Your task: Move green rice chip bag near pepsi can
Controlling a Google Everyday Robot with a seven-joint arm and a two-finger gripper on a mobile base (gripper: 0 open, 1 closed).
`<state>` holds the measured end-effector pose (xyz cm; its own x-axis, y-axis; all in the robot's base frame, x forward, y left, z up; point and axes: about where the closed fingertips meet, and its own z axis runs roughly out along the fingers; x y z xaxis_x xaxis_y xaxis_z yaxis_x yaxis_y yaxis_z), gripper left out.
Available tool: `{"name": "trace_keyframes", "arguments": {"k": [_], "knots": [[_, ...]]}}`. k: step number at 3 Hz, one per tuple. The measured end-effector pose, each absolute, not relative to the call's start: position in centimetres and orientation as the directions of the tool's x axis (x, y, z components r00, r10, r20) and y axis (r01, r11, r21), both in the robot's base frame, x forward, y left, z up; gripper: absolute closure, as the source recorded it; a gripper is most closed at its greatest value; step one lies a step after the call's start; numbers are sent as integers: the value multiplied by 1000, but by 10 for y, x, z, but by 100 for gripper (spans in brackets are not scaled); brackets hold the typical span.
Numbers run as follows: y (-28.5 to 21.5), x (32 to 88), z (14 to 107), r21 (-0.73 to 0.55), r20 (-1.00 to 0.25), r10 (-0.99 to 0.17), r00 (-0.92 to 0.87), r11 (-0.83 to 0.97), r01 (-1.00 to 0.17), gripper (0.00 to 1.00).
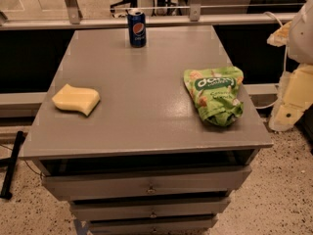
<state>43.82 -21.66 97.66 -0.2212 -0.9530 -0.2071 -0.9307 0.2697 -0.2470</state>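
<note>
Roughly, the green rice chip bag [213,94] lies lengthwise near-to-far, crumpled end nearest; pincer at the right edge, open.

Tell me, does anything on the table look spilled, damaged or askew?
Nothing spilled. The bag lies crumpled near the table's right edge; the can stands upright, the sponge flat. The gripper hangs beyond that edge.
</note>
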Motion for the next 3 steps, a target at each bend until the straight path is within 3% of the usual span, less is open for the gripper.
{"name": "trace_keyframes", "arguments": {"k": [3], "knots": [[-210, 493, 925, -241, -291, -906, -308, 381, -892, 0]]}}
